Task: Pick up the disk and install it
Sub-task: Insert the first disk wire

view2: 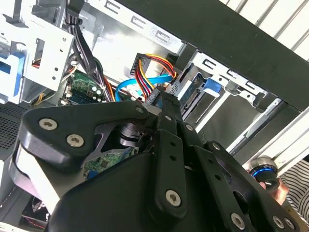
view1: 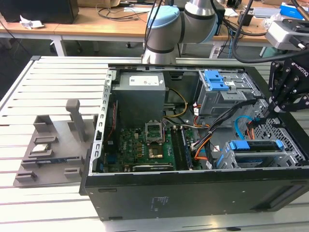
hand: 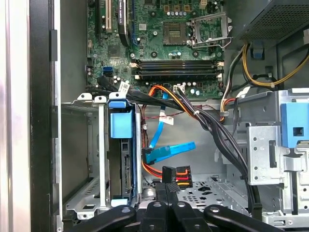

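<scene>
The disk point(hand: 126, 170) stands on edge inside the lower grey drive cage point(hand: 82, 159), its blue bracket point(hand: 120, 124) facing outward. In the exterior view the disk's blue bracket point(view1: 255, 145) sits in that cage at the case's near right corner. My gripper point(view1: 269, 110) hangs just above and behind the cage, among the cables. Its fingers point(hand: 159, 205) are pressed together on a black cable connector point(hand: 169, 174) with red, orange and yellow wires, next to a blue data cable point(hand: 169, 151). The second wrist view shows the same connector point(view2: 152, 95) at the fingertip point(view2: 166, 107).
The open black computer case point(view1: 193, 193) lies on a slatted white table point(view1: 53, 87). An upper drive cage with a blue latch point(view1: 217, 82), a grey power supply point(view1: 140, 92) and the green motherboard point(view1: 140, 145) fill it. A grey fixture point(view1: 48, 145) stands at the exterior view's left.
</scene>
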You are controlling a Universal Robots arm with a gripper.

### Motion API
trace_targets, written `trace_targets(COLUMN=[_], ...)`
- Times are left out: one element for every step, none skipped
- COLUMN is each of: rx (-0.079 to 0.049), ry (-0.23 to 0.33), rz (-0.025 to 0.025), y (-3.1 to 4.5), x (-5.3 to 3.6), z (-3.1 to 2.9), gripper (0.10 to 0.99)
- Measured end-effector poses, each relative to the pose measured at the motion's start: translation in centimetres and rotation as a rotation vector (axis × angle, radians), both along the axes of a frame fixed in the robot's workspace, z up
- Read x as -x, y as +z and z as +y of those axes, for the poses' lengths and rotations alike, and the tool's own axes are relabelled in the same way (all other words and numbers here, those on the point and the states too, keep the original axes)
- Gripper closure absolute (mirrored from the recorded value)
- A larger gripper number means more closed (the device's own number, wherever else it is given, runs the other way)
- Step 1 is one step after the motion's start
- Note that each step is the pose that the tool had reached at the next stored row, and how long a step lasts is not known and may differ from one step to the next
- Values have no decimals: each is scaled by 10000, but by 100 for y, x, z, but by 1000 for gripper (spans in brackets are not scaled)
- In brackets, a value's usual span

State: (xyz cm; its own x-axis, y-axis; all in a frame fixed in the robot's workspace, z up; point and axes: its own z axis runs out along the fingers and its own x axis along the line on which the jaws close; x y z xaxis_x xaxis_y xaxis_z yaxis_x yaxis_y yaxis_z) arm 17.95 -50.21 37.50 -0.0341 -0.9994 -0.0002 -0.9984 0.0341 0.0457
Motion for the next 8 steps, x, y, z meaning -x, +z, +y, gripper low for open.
trace_targets(rx=[1, 1, 1, 2, 3, 2, 3, 3], ry=[0, 0, -1, 0, 0, 0, 0, 0], rz=[0, 0, 1, 0, 0, 0, 0, 0], y=[0, 0, 0, 0, 0, 0, 0, 0], x=[0, 0, 0, 0, 0, 0, 0, 0], z=[0, 0, 0, 0, 0, 0, 0, 0], gripper=[980, 980, 980, 980, 973, 918, 851, 851])
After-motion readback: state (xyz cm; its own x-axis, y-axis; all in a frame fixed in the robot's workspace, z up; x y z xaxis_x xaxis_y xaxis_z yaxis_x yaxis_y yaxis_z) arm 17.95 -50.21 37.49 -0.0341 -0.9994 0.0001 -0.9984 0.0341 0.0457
